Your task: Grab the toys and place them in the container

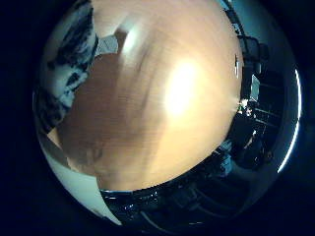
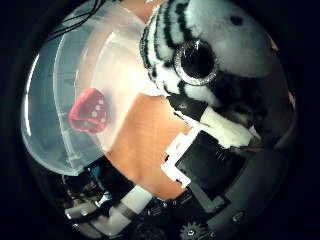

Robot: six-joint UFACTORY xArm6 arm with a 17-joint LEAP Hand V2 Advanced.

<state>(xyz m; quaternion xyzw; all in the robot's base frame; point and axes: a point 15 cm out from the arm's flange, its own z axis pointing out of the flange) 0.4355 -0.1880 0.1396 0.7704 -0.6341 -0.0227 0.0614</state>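
Note:
A black-and-white striped plush toy [image 2: 235, 40] with a big round eye fills much of the thumb side view, close to the palm. My hand [image 2: 215, 150] has white and black fingers curled against the toy's underside. A clear plastic container [image 2: 55, 110] stands beside it on the wooden table [image 2: 140, 140]. A red dice-like toy with white dots [image 2: 88, 110] lies inside the container. The little finger side view shows the striped plush [image 1: 71, 54] at the picture's edge, above the table.
The little finger side view shows a wide stretch of bare wooden tabletop [image 1: 162, 98] with a bright glare spot. Beyond the table's edge is a dark room with furniture [image 1: 251, 108]. A pale curved edge [image 1: 74, 182] lies by the table.

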